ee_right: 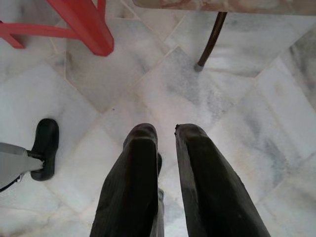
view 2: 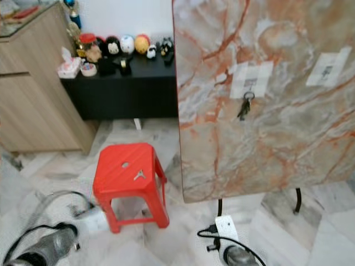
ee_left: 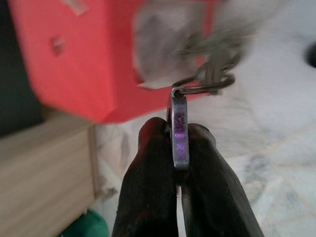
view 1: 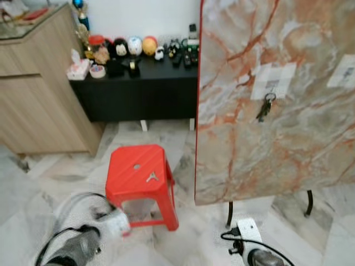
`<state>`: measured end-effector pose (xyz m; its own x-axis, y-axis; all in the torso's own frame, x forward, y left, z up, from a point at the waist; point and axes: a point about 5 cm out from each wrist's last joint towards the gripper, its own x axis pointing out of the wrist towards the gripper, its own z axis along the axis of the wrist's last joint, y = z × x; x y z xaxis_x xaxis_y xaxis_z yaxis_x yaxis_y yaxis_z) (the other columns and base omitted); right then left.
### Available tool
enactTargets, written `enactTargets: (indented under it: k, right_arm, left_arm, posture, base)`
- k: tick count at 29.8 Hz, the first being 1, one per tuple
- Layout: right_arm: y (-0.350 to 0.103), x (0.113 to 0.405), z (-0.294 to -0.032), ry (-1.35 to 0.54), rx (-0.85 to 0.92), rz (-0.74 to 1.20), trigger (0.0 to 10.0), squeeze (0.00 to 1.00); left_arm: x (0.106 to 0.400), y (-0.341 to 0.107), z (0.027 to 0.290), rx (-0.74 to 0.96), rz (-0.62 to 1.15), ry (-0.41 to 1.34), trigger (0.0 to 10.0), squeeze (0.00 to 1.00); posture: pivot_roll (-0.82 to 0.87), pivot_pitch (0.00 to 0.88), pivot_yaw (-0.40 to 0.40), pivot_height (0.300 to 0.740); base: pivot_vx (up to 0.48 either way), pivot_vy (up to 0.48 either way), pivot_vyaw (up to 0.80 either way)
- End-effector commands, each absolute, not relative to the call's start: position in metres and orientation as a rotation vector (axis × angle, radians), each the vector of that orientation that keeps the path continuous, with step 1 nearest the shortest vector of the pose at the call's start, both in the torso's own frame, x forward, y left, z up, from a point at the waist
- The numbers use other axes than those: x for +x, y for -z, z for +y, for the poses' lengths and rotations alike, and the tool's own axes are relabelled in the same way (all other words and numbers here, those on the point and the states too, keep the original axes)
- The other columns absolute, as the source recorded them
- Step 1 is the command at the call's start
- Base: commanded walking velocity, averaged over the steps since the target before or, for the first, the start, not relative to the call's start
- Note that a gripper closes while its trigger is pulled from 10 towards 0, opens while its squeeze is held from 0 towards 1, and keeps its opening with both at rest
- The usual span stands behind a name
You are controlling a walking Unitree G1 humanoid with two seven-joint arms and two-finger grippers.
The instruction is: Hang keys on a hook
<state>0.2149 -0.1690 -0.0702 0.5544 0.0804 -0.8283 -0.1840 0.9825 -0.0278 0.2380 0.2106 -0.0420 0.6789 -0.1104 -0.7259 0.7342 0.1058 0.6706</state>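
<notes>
My left tool [ee_left: 180, 148] is clamped shut on the purple tag [ee_left: 179, 133] of a bunch of keys [ee_left: 210, 59], which dangles blurred beyond the fingertips from a split ring [ee_left: 205, 85], the tag's long axis in line with the fingers. That arm hangs low beside the red plastic stool [view 1: 140, 176]. My right tool [ee_right: 165, 136] hangs idle over the marble floor [ee_right: 237, 103], fingers slightly parted and holding nothing. The hooks sit on a marble-patterned board [view 1: 288, 138], up and to my right of the left tool; one hook [view 1: 270, 93] already carries a hanging key set [view 1: 264, 107], so I judge the free patch [view 1: 344, 72] further right the target.
</notes>
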Motion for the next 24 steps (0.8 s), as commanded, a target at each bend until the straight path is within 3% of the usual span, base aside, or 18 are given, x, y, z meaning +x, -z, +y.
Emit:
enactTargets:
  k: [1, 5, 6, 7, 9, 11, 12, 13, 14, 17, 20, 22, 24]
  right_arm:
    - [0.07, 0.214, -0.171, -0.153, -0.122, 0.975, 10.0, 0.0]
    - [0.07, 0.215, -0.171, -0.157, -0.126, 0.975, 10.0, 0.0]
    - [0.07, 0.215, -0.171, -0.156, -0.126, 0.975, 10.0, 0.0]
    - [0.069, 0.216, -0.171, -0.153, -0.127, 0.969, 10.0, 0.0]
    - [0.069, 0.217, -0.171, -0.15, -0.126, 0.964, 10.0, 0.0]
    - [0.068, 0.218, -0.171, -0.149, -0.126, 0.959, 10.0, 0.0]
    - [0.066, 0.222, -0.171, -0.15, -0.126, 0.946, 10.0, 0.0]
    - [0.065, 0.223, -0.171, -0.151, -0.126, 0.943, 10.0, 0.0]
    - [0.064, 0.225, -0.171, -0.154, -0.126, 0.935, 10.0, 0.0]
    - [0.062, 0.228, -0.171, -0.155, -0.124, 0.924, 10.0, 0.0]
    - [0.06, 0.231, -0.17, -0.156, -0.123, 0.917, 10.0, 0.0]
    - [0.06, 0.231, -0.17, -0.158, -0.124, 0.915, 10.0, 0.0]
    - [0.059, 0.232, -0.17, -0.159, -0.125, 0.912, 10.0, 0.0]
  left_arm:
    - [0.241, 0.037, 0.23, 1.369, 0.625, 0.569, 10.0, 0.0]
    - [0.243, 0.033, 0.24, 1.267, 0.658, 0.424, 10.0, 0.0]
    - [0.245, 0.031, 0.244, 1.144, 0.681, 0.326, 10.0, 0.0]
    - [0.251, 0.025, 0.254, 0.6, 0.744, -0.037, 10.0, 0.0]
    - [0.253, 0.023, 0.259, 0.34, 0.747, -0.181, 10.0, 0.0]
    - [0.255, 0.021, 0.262, 0.251, 0.741, -0.236, 10.0, 0.0]
    - [0.267, 0.012, 0.248, 0.64, 0.644, 0.023, 10.0, 0.0]
    - [0.269, 0.011, 0.242, 0.749, 0.613, 0.109, 10.0, 0.0]
    - [0.269, 0.011, 0.217, 1.048, 0.468, 0.416, 10.0, 0.0]
    - [0.256, 0.02, 0.2, 1.142, 0.434, 0.694, 10.0, 0.0]
    - [0.251, 0.025, 0.204, 1.182, 0.467, 0.713, 10.0, 0.0]
    - [0.253, 0.026, 0.218, 1.181, 0.536, 0.568, 10.0, 0.0]
    - [0.257, 0.022, 0.239, 1.073, 0.624, 0.308, 10.0, 0.0]
  posture:
    - [0.02, 0.057, 0.029, 0.74]
    - [0.02, 0.058, 0.027, 0.74]
    - [0.02, 0.058, 0.027, 0.74]
    - [0.02, 0.058, 0.029, 0.74]
    - [0.02, 0.058, 0.029, 0.74]
    - [0.02, 0.058, 0.029, 0.74]
    - [0.03, 0.059, 0.027, 0.74]
    - [0.03, 0.059, 0.027, 0.74]
    - [0.02, 0.058, 0.027, 0.74]
    - [0.02, 0.056, 0.03, 0.74]
    - [0.02, 0.058, 0.03, 0.74]
    - [0.02, 0.057, 0.028, 0.74]
    - [0.02, 0.057, 0.028, 0.74]
  base:
    - [0.0, 0.0, 0.0]
    - [0.0, 0.0, 0.0]
    - [0.0, 0.0, 0.0]
    - [0.0, 0.0, 0.0]
    - [0.0, 0.0, 0.0]
    - [0.0, 0.0, 0.0]
    - [0.0, 0.0, 0.0]
    - [0.0, 0.0, 0.0]
    - [0.0, 0.0, 0.0]
    - [0.0, 0.0, 0.0]
    - [0.0, 0.0, 0.0]
    - [0.0, 0.0, 0.0]
    - [0.0, 0.0, 0.0]
